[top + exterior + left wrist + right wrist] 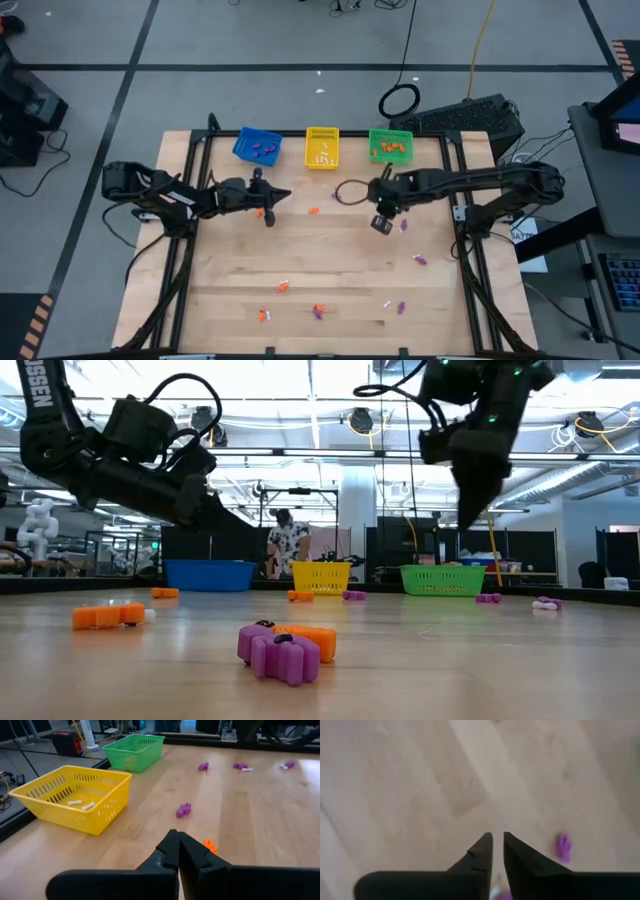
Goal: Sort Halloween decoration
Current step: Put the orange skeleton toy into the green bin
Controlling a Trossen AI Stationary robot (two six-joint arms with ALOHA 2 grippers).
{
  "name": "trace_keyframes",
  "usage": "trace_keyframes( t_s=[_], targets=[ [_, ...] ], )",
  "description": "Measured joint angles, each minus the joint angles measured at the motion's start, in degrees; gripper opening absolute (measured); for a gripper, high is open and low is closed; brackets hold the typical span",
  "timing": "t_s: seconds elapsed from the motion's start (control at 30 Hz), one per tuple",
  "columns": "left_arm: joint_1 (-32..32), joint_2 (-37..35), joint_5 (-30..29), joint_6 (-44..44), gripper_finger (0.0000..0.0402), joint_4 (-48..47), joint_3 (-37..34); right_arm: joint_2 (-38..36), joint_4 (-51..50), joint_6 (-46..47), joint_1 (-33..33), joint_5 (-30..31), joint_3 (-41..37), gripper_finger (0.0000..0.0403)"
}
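Observation:
Small orange, purple and white trinkets lie scattered on the wooden table [330, 250]. My left gripper [177, 851] is shut and hovers near the blue basket, with an orange trinket [210, 845] just beside its fingertips and a purple one [183, 810] farther off. My right gripper [498, 841] hangs above the table in front of the green basket, pointing down [470, 515]. Its fingers are shut to a narrow slit with nothing seen between the tips. A purple trinket [563, 845] lies beside it. A purple trinket [280, 653] and an orange trinket [108, 616] lie near the front edge.
Three baskets stand in a row at the far edge: blue [258, 146] with purple pieces, yellow [322, 148] with white pieces [81, 804], green [390, 146] with orange pieces. A dark cable loop [350, 192] lies by my right arm. A person [288, 545] stands beyond the table.

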Motion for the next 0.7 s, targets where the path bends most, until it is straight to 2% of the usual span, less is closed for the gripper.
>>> trace_keyframes(
  t_s=[0.1,0.2,0.33,0.63,0.7],
  targets=[
    [0.0,0.0,0.0,-0.2,0.0002,0.2,0.0,0.0,-2.3,4.3,2.5,0.0,0.2,0.0068],
    [0.0,0.0,0.0,-0.2,0.0002,0.2,0.0,0.2,0.0,5.3,4.1,0.5,0.2,0.0094],
    [0.0,0.0,0.0,0.0,0.0002,0.2,0.0,1.7,10.0,3.5,5.8,3.0,0.2,0.0124],
    [-0.2,0.0,0.0,1.4,0.0002,-0.7,0.0,13.0,37.3,-7.9,8.1,2.7,0.2,0.0164],
    [-0.2,0.0,0.0,1.4,0.0002,-0.7,0.0,15.8,41.8,-11.5,7.9,0.7,0.2,0.0168]
  ],
)
